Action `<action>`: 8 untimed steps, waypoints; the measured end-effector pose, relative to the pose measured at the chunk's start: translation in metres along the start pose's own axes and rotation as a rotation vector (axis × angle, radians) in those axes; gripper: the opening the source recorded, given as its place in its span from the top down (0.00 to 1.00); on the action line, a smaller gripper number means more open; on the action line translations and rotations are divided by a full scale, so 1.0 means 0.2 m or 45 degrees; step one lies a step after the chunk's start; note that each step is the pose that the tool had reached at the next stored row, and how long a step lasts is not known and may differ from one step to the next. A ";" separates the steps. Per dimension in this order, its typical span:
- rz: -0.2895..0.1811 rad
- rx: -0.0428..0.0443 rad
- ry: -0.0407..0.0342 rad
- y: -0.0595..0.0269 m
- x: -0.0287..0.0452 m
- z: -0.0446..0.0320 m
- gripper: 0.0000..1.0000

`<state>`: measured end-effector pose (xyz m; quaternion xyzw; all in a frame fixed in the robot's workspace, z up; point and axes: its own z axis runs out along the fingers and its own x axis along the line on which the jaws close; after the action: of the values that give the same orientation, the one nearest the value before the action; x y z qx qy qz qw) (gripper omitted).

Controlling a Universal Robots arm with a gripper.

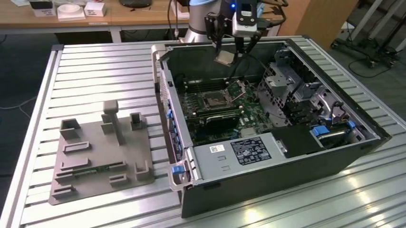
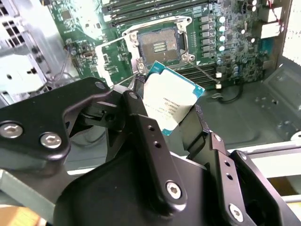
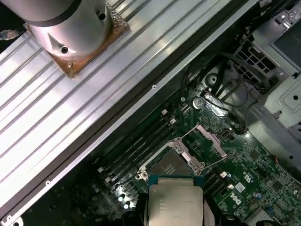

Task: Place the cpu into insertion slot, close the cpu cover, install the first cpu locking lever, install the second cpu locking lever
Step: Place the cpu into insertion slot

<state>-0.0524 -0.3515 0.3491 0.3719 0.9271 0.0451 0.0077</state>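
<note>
Workshop corner around a ribbed metal tabletop (image 1: 95,71).
A wooden desk (image 1: 133,16) behind it carries white boxes (image 1: 70,10); dark floor (image 1: 19,80) lies at the exterior view's left, a wooden panel (image 1: 320,21) at its right.

The ribbed metal surface (image 1: 95,71) carries an open computer case (image 1: 266,185) and, at the exterior view's left, a grey plastic holder (image 1: 95,161)
</note>
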 end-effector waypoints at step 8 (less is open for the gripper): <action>0.120 -0.002 -0.0108 -0.002 0.000 0.015 0.46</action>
<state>-0.0526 -0.3515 0.3460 0.4154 0.9085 0.0446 0.0098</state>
